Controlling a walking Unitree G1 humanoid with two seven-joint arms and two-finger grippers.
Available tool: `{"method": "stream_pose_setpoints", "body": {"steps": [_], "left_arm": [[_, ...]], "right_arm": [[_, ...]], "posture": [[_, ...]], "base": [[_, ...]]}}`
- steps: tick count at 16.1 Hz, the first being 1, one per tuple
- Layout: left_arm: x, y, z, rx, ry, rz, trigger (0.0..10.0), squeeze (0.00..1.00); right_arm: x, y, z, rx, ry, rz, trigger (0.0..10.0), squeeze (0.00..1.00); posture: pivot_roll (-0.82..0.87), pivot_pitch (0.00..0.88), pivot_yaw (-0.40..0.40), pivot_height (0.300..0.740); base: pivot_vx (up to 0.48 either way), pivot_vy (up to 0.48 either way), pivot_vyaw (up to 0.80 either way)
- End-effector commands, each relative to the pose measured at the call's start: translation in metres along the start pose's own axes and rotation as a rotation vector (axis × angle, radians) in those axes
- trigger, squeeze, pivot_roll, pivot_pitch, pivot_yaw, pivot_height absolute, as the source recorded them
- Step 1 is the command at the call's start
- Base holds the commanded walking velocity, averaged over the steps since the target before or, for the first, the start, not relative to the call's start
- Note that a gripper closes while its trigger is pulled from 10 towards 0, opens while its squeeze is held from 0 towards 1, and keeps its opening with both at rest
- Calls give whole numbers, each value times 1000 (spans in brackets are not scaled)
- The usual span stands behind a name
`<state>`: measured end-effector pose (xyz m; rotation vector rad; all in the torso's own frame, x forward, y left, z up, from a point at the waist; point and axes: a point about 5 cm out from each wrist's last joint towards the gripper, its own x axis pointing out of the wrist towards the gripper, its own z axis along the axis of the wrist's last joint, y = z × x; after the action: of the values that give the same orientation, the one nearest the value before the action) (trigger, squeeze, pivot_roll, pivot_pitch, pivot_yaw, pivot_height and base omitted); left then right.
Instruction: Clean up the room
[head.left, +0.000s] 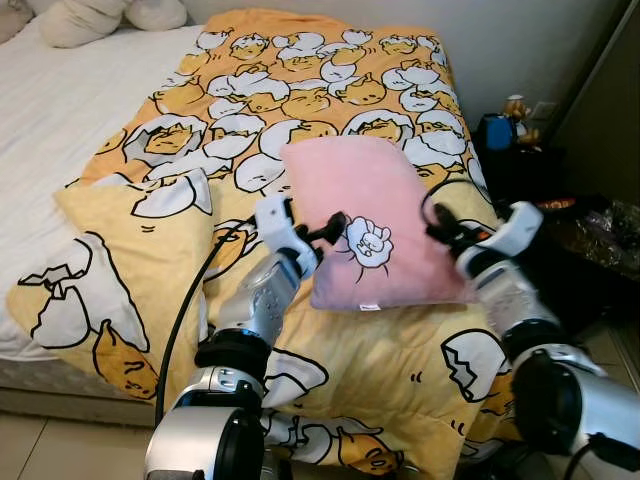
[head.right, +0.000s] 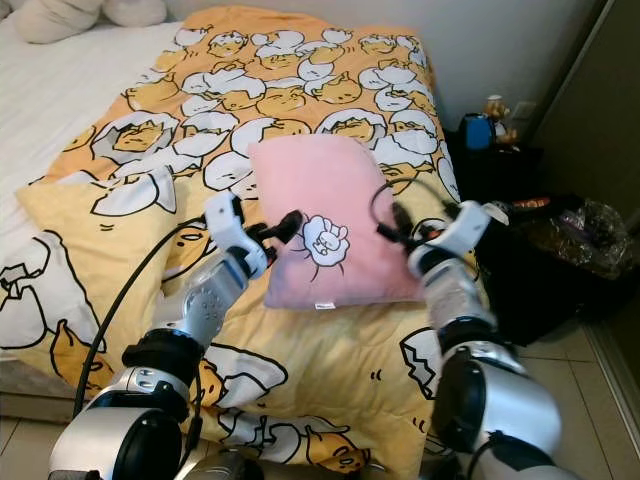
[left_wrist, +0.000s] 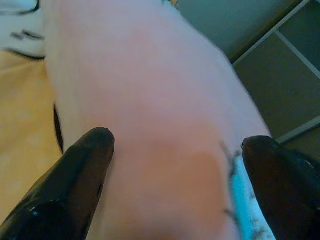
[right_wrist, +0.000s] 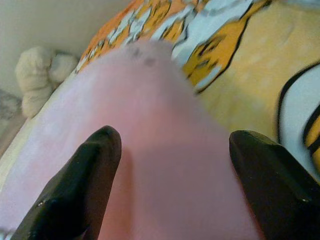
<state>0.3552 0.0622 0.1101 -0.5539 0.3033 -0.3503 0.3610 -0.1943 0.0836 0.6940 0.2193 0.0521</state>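
1. The bed (head.left: 70, 110) takes up most of the scene, with a bare white sheet on its left side and white pillows (head.left: 95, 18) at its head.
2. A yellow duvet (head.left: 330, 75) printed with cartoon eggs covers the right side of the bed and hangs over its foot edge.
3. A folded-over part of the yellow duvet (head.left: 110, 270) lies on the left near the foot of the bed.
4. A pink cushion (head.left: 365, 215) with a small white patch lies on the duvet, between the two arms.
5. A dark bedside stand (head.left: 525, 165) sits right of the bed, carrying a blue object (head.left: 494, 130) and a small figure I cannot make out.
6. A dark bin with a crinkled bag (head.left: 600, 235) stands by the wall, just beside the right arm.
7. The left tool (head.left: 335, 228) touches the cushion's left edge, fingers (left_wrist: 75, 175) spread wide around it, not closed.
8. The right tool (head.left: 442, 228) is at the cushion's right edge, fingers (right_wrist: 80, 180) likewise spread wide astride it.
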Motion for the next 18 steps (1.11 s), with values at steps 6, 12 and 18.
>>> {"method": "stream_pose_setpoints", "body": {"steps": [6,12,18], "left_arm": [[14,-37,-44,-31,137,16,10000,0],[21,-52,-46,-50,133,-30,10000,0],[21,-68,-61,-14,209,-136,0,0]], "right_arm": [[1,5,-23,42,64,-53,10000,0],[-2,0,-34,123,80,-127,10000,0],[-14,-14,-59,120,170,-231,0,0]], "posture": [[131,75,-7,728],[91,75,-11,728],[73,58,-1,728]], "base": [[0,0,0],[0,0,0],[0,0,0]]}}
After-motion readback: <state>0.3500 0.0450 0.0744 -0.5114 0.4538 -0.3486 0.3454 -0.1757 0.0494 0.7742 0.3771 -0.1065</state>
